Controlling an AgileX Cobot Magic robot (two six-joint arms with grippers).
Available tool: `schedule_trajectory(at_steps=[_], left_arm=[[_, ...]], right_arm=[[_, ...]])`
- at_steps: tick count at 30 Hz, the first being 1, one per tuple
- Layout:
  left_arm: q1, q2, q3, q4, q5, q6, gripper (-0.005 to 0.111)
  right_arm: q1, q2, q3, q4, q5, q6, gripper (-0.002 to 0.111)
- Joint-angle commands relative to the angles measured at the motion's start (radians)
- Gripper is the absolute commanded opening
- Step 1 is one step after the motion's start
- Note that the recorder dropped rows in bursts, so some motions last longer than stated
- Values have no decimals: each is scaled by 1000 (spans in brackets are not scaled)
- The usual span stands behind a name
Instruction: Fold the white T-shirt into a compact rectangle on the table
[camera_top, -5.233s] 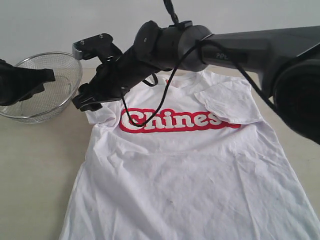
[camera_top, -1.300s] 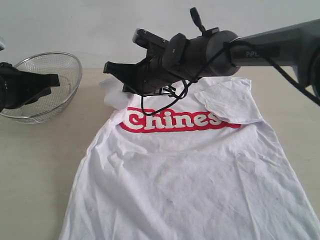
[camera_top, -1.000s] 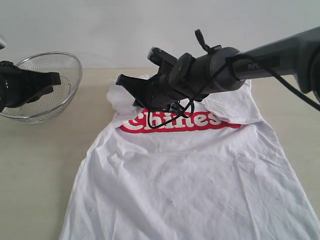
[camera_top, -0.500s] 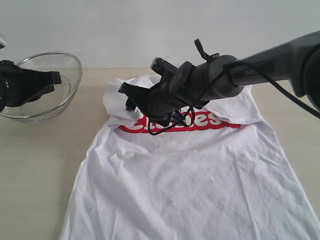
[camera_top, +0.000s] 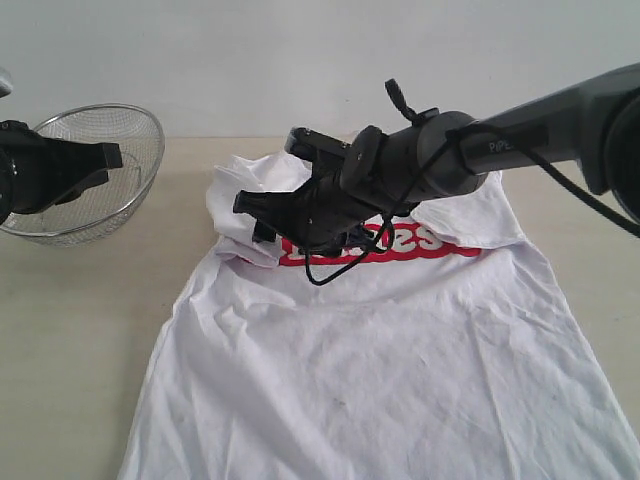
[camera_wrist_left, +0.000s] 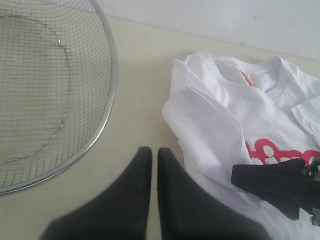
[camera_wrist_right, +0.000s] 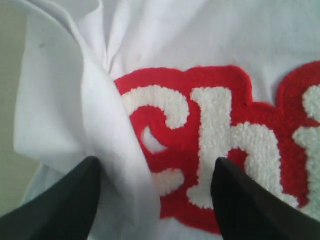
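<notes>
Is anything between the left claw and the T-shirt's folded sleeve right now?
Nothing visible. Only bare table lies between the shut left claw and the folded sleeve of the white T-shirt. The wire-mesh bowl sits on the side away from the shirt, and the open right claw is farther in, over the red lettering.

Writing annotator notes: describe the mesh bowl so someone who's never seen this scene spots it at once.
Start with the pale beige table, where the white T-shirt lies spread. Beside the shirt's folded-in sleeve, at the left of the exterior view, sits the wire-mesh bowl. It alone is round, silver and see-through; its neighbours are the shirt, the table and the black left claw.
</notes>
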Motion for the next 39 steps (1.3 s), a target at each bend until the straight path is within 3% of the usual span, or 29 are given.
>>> schedule_trajectory(at_steps=[1, 6, 17, 24, 39], left_arm=[[2, 1, 3, 5, -1, -2, 4], [2, 1, 3, 5, -1, -2, 4], [2, 1, 3, 5, -1, -2, 4], [2, 1, 3, 5, -2, -7, 4], [2, 1, 3, 5, -4, -28, 4]], right_arm=[[-12, -37, 4, -15, 21, 10, 58], [-33, -63, 4, -27, 17, 56, 58], [-62, -160, -21, -142, 69, -217, 58], [-103, -155, -186, -147, 222, -370, 58], [-103, 47, -522, -189, 497, -343, 58]])
